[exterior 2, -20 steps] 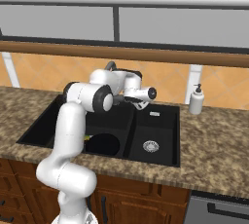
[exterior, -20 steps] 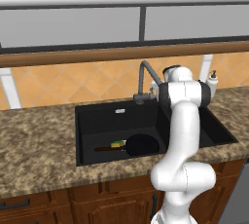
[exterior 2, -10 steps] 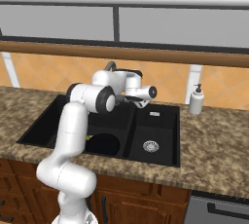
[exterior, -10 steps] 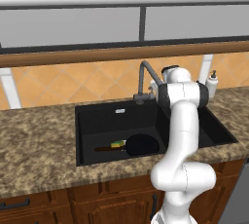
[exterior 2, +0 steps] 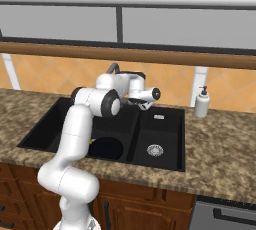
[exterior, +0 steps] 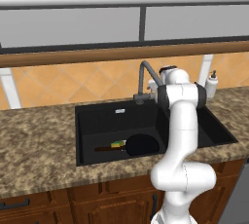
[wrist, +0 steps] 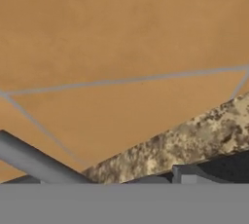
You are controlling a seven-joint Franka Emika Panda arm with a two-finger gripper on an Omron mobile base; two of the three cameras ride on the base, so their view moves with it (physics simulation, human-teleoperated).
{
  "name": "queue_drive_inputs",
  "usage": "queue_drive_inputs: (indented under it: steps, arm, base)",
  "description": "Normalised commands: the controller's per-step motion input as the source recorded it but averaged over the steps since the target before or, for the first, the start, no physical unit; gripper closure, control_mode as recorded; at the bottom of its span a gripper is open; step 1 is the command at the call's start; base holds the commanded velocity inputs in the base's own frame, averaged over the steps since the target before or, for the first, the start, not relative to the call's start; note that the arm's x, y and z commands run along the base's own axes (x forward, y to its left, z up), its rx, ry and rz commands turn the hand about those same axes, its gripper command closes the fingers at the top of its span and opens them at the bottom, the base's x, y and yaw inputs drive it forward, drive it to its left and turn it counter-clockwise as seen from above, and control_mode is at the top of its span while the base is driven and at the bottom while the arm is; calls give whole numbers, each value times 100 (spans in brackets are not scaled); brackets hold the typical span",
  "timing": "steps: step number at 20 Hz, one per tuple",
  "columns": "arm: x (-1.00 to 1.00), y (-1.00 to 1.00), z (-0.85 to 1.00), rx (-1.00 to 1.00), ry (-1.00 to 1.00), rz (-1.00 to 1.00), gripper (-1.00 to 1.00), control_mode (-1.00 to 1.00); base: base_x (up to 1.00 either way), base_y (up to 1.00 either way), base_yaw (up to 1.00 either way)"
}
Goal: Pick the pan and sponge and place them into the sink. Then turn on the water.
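Already the round black frying pan (exterior: 142, 144) and small green-topped sponge (exterior: 117, 144) lie in the black double-basin sink (exterior: 90, 121), yet the end effector (exterior 2: 146, 105) — grip state untellable — crowds the dark grey gooseneck faucet (exterior: 144, 78) and could miss its lever — no water.
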Motion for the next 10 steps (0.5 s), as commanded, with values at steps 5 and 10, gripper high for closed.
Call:
queue_drive_inputs:
  steps: [5, 10]
  arm:
    - [4, 0, -3, 0, 1, 0, 100, -100]
    - [1, -1, -4, 12, 0, 0, 100, -100]
  base:
    - [0, 0, 0]
    - [0, 0, 0]
